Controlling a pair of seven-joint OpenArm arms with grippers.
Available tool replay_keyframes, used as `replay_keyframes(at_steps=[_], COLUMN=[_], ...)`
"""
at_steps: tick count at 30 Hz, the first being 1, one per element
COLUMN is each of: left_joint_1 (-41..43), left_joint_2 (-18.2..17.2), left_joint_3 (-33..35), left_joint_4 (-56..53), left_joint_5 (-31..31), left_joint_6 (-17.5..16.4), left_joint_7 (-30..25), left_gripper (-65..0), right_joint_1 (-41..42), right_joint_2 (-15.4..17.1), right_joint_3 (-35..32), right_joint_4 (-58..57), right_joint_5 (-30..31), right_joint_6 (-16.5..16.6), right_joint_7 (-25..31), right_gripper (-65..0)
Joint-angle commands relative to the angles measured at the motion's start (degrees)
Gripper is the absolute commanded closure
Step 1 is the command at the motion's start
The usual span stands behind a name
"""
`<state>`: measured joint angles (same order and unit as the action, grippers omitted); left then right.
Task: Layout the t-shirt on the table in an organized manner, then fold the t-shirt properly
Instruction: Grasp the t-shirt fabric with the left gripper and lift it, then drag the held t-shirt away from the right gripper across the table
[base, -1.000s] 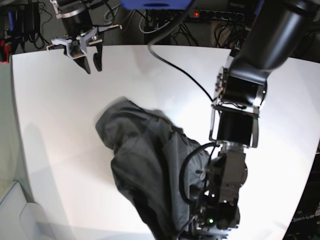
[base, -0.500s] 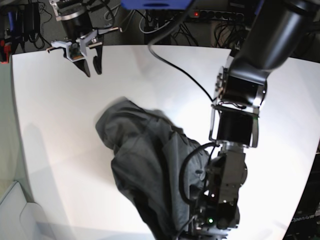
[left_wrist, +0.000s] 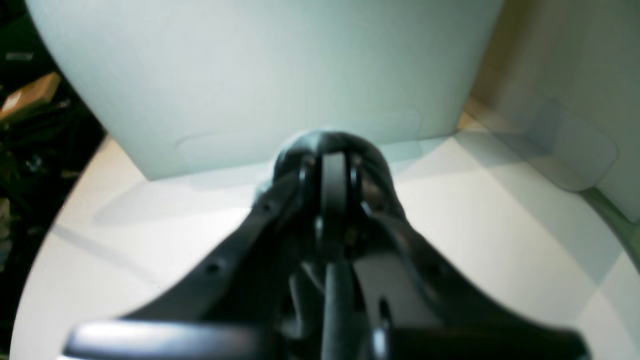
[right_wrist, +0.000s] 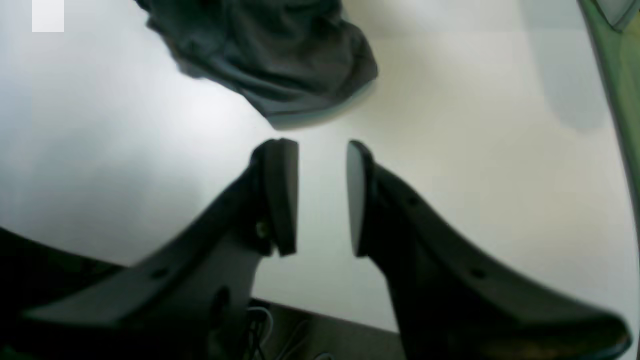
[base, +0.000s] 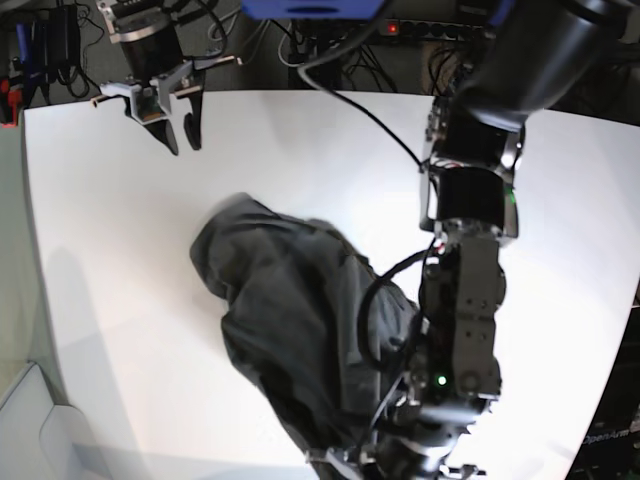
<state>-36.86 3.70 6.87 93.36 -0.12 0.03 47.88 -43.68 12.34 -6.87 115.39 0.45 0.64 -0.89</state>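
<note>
The left tool has its fingers pressed together, and whether cloth is caught between them cannot be told. Its arm slants well off vertical at the near edge of the surface, forearm and wrist stacked over the shirt's near side. The right tool hangs with fingers apart and nothing between them, at the far corner, pointing downward. The t-shirt lies crumpled in a dark heap mid-surface, one bunched end just beyond the right tool's fingertips in the wrist view, not touching. Bare white surface lies wide on both sides of the heap. Cables and a power strip sit behind the far edge.
</note>
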Motion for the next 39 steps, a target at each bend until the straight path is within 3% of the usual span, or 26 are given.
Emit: replay_keyframes(at_steps=[1,16,19,30,35,39], left_joint_1=[-1.2,13.4,17.2,31.5,36.8,38.6], left_joint_2=[0.2,-1.6,-2.1,-9.8,-15.1,-21.3], left_joint_3=[-0.1,0.4,3.7,10.7,10.4,8.6], left_joint_4=[2.7,19.2,21.1,22.8,22.9,22.9], left_joint_5=[0.2,-0.2,0.1,0.1,0.1,-0.1], left_joint_6=[0.3,-0.2,0.1,-0.2,-0.2,-0.2], left_joint_7=[-1.0,6.6,6.6,6.1,6.0,5.9], left_gripper=[-0.5,-0.5,-0.5,-0.5,-0.5,-0.5], right_joint_1=[-0.4,-1.0,-1.3,-2.3,-2.3,-2.3], right_joint_2=[0.2,0.2,0.2,-0.2,-0.3,-0.3], right_joint_3=[0.1,0.1,1.2,6.8,7.4,7.4], right_joint_4=[1.0,1.0,1.0,1.1,1.0,1.0], right_joint_5=[0.0,0.0,0.0,0.0,0.0,0.0], right_joint_6=[0.0,0.0,0.0,0.0,0.0,0.0], right_joint_7=[1.6,2.1,2.1,2.1,2.1,2.1], right_gripper=[-18.1,-18.1,-18.1,-18.1,-18.1,-18.1])
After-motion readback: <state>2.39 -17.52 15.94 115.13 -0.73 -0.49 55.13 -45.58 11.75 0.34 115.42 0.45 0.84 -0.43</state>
